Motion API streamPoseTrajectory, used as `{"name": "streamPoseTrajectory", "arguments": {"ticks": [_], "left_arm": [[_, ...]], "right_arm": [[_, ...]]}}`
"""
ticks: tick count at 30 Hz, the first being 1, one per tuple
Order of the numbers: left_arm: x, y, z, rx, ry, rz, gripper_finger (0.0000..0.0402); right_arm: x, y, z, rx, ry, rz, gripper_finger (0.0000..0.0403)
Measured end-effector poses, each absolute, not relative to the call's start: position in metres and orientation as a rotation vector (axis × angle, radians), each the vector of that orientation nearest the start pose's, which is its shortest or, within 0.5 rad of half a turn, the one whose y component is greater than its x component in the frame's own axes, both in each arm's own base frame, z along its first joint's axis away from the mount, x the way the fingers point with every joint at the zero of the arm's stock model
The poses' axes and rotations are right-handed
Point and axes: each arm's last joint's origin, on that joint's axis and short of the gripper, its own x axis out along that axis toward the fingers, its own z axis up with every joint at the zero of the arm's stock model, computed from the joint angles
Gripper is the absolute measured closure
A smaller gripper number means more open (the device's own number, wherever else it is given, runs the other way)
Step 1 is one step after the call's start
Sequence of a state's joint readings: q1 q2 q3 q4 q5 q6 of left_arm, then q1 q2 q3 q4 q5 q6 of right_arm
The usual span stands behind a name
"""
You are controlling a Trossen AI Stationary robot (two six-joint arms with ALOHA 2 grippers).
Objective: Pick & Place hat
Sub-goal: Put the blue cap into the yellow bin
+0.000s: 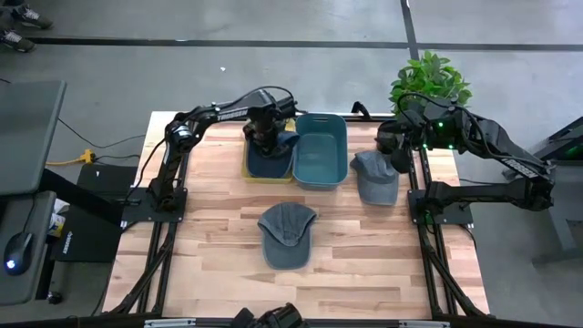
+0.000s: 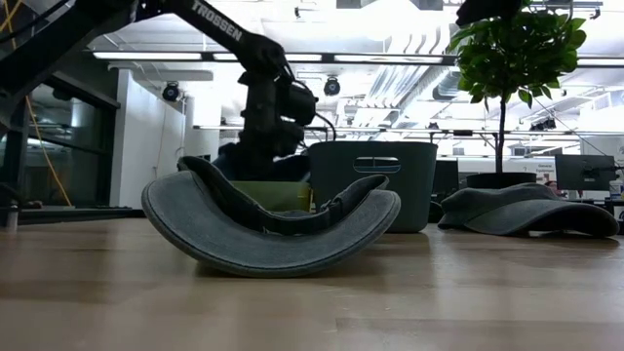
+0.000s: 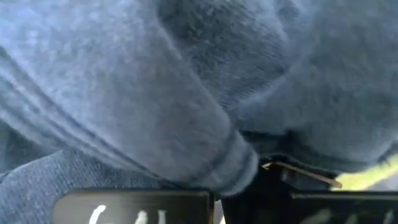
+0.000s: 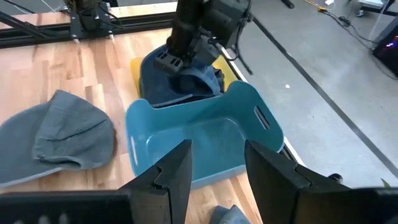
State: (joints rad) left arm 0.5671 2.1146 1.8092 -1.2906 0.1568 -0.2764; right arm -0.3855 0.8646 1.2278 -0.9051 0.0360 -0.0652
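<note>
Placing underway: left gripper (image 1: 264, 135) sits low over the yellow tray (image 1: 250, 171), upper centre of the high view, pressed into a dark blue cap (image 1: 270, 159).
Left tool state: fabric fills the left wrist view; whether the fingers clamp the cap cannot be told.
Right gripper (image 4: 214, 163): fingers apart, holding nothing, waiting at upper right above the grey cap (image 1: 374, 175).
Other items: teal bin (image 1: 320, 150) just beside the tray; denim cap (image 1: 285, 233) upturned at centre of the table (image 1: 209, 264); plant (image 1: 430, 80) at the back corner.
Risk: cap cloth may snag on the fingers and lift out when the arm withdraws, or drape over the tray rim.
</note>
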Motion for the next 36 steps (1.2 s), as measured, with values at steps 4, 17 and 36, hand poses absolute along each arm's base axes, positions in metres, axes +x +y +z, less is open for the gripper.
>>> {"name": "streamPoseTrajectory", "arguments": {"ticks": [4, 17, 36], "left_arm": [[0.346, 0.216, 0.206, -0.785, 1.435, 0.558, 0.0401], [0.338, 0.211, 0.164, -0.799, 1.422, 0.583, 0.0401], [0.349, 0.221, 0.205, -0.715, 1.37, 0.654, 0.0401]], "right_arm": [[0.128, -0.054, 0.398, 0.023, 0.553, -0.418, 0.0261], [0.128, -0.054, 0.398, 0.023, 0.554, -0.417, 0.0261], [0.132, -0.056, 0.396, 0.026, 0.567, -0.416, 0.0261]]}}
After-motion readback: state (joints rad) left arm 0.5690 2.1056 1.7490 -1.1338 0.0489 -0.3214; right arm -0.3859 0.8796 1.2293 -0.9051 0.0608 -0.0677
